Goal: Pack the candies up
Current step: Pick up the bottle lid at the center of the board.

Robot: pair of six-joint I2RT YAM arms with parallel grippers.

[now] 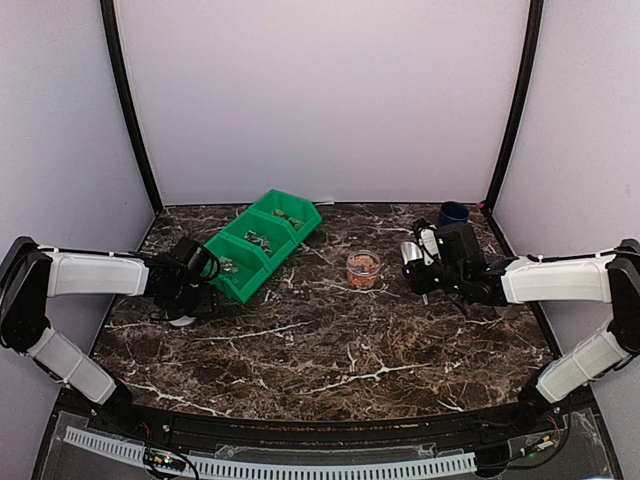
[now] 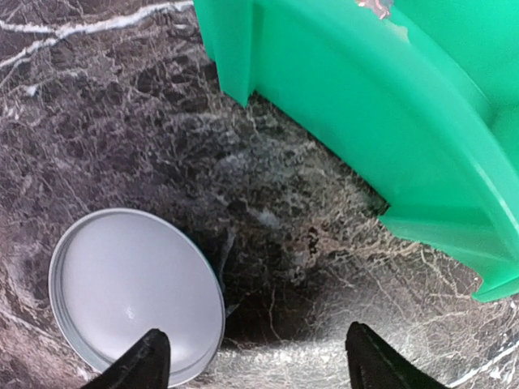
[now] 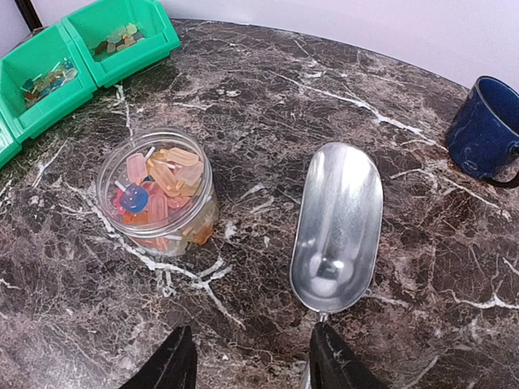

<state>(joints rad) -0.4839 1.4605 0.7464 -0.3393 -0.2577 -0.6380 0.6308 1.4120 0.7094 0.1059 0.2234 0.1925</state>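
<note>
A small clear jar stands mid-table, filled with candies in orange, pink and yellow; the top view shows the jar right of the bin. More candies lie in the green bin. My right gripper hovers open over the handle of a metal scoop, right of the jar. The scoop's thin handle runs down along the inner side of the right finger. A flat whitish lid lies on the table. My left gripper is open above it, its left finger over the lid's near edge.
The green three-compartment bin sits at the back left, its wall close to my left gripper. A dark blue mug stands at the back right, also visible from above. Grey walls close in the table.
</note>
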